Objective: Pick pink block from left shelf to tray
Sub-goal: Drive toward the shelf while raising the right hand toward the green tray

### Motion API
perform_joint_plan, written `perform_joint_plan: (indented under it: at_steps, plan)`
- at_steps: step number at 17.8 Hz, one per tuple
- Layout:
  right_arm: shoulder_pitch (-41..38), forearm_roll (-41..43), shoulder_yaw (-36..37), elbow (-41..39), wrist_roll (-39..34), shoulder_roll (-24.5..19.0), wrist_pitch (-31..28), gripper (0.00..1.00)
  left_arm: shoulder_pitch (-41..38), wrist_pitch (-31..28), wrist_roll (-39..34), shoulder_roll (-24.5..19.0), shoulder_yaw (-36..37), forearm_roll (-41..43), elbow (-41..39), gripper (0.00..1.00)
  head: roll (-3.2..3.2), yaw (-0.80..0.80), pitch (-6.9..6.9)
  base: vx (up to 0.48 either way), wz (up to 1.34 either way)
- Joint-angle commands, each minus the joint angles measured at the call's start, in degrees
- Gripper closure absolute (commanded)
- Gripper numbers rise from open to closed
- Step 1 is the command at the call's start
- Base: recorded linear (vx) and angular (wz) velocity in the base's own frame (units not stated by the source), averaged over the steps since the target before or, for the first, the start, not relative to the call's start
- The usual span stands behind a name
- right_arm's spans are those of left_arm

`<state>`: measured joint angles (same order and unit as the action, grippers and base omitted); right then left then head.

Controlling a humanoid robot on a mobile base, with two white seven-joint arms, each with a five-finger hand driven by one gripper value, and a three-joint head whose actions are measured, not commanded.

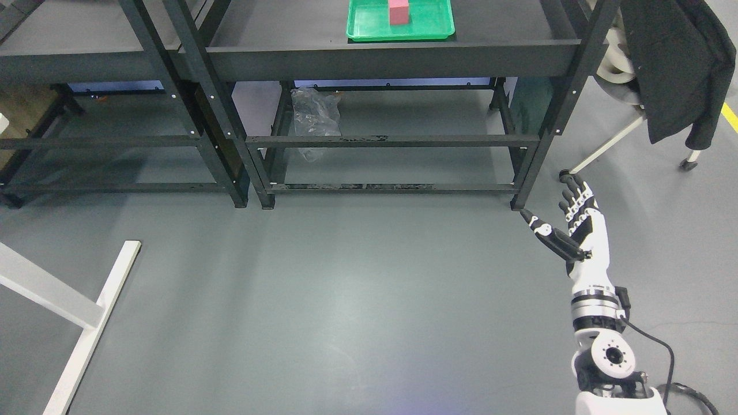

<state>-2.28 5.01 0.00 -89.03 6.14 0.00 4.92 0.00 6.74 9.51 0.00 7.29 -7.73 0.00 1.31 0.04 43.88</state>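
Pink block sits in green tray at 12 o'clock; right hand w/ fingers apart, empty, at 4.

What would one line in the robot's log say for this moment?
pink block: standing in green tray | right hand: open, low, empty | left hand: unseen

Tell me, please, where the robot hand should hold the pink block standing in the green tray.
Probably the upper part of the pink block, fingers on opposite vertical faces, coming from above or the front. It stands upright, taller than the green tray's rim, so its sides are free.
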Motion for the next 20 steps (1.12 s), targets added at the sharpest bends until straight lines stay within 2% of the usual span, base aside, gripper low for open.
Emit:
perform_joint_plan:
  at_steps: [1, 20]
  plan:
    - [0.0, 0.0, -1.2, 0.0, 0.1, 1.0, -0.1, 0.00, -1.1, 0.0, 0.0, -1.0, 0.0, 0.0, -1.0, 0.00, 0.00, 0.00, 0.00, 0.000, 0.00]
    - [-0.2, 0.0, -1.6, -0.4, -0.2, 1.0, 1.0, 0.00, -1.1, 0.0, 0.0, -1.0, 0.0, 0.0, -1.0, 0.00, 0.00, 0.00, 0.00, 0.017, 0.01]
